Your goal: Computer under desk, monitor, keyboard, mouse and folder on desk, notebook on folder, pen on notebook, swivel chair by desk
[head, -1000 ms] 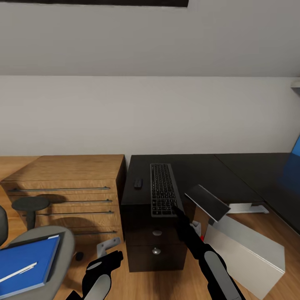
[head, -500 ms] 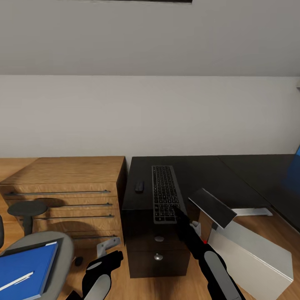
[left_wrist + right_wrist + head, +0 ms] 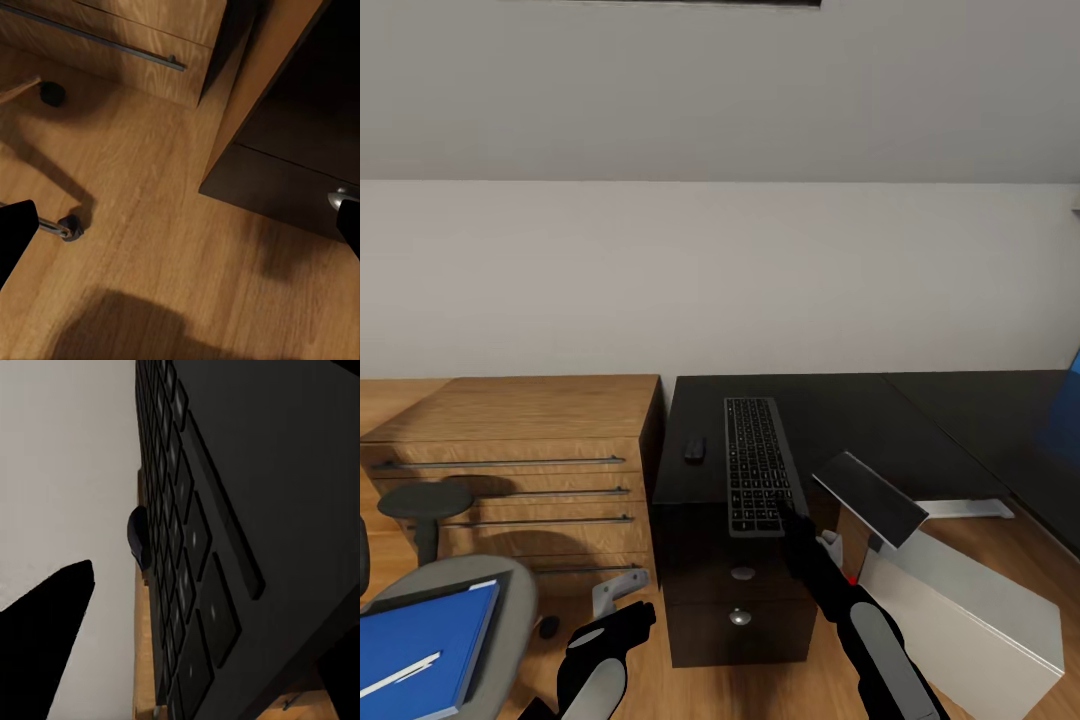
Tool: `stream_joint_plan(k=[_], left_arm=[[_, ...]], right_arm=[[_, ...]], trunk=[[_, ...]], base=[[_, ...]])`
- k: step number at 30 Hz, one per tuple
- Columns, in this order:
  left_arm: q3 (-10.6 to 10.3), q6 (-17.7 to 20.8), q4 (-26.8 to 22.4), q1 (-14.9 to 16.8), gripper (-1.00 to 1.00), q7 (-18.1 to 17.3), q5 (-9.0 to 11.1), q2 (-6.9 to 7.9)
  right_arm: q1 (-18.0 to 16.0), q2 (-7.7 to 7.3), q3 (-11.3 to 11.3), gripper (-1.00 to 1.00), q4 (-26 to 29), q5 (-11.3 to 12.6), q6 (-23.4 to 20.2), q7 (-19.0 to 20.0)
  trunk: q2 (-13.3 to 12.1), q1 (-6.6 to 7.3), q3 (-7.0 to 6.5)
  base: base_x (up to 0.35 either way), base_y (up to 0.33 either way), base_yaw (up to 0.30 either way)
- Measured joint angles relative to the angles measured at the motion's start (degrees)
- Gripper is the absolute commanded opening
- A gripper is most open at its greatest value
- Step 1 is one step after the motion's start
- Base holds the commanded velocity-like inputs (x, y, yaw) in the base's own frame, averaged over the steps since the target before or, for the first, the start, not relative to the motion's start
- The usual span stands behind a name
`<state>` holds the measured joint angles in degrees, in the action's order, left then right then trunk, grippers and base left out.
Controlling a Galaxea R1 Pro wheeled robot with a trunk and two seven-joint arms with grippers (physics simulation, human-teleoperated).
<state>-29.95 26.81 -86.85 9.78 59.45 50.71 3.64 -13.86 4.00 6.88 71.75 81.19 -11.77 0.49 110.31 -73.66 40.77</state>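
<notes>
Head view: folder (image 3: 420, 645) on swivel chair (image 3: 510, 590)

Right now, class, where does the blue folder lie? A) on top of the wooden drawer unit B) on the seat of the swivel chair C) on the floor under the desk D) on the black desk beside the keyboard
B: in the head view the blue folder lies on the grey seat of the swivel chair, with a white pen on top of it, well apart from the keyboard on the black desk.

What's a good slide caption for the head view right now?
Right end effector at the near end of the keyboard on the black desk, mouse beside it, blue folder waiting on the swivel chair.
</notes>
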Motion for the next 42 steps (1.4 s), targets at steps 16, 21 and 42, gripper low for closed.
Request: stream_joint_plan(k=[16, 21, 42], left_arm=[[0.0, 0.0, 0.0, 0.0, 1.0, 0.0, 0.0, 0.0], [-0.45, 0.0, 0.0, 0.0, 1.0, 0.08, 0.0, 0.0], [-0.66, -0.22, 0.08, 0.0, 1.0, 0.27, -0.11, 0.0]], right_arm=[[0.0, -0.01, -0.22, -1.0, 0.07, -0.05, 0.05, 0.0], [0.0, -0.06, -0.2, -1.0, 0.4, 0.0, 0.0, 0.25], [3.06, -0.54, -0.23, -1.0, 11.56, -0.1, -0.11, 0.02]], trunk=[[-1.99, 1.09, -0.89], [-3.99, 2.19, -1.79], [-12.42, 6.8, -5.56]], base=[[0.0, 0.0, 0.0], [0.0, 0.0, 0.0], [0.0, 0.0, 0.0]])
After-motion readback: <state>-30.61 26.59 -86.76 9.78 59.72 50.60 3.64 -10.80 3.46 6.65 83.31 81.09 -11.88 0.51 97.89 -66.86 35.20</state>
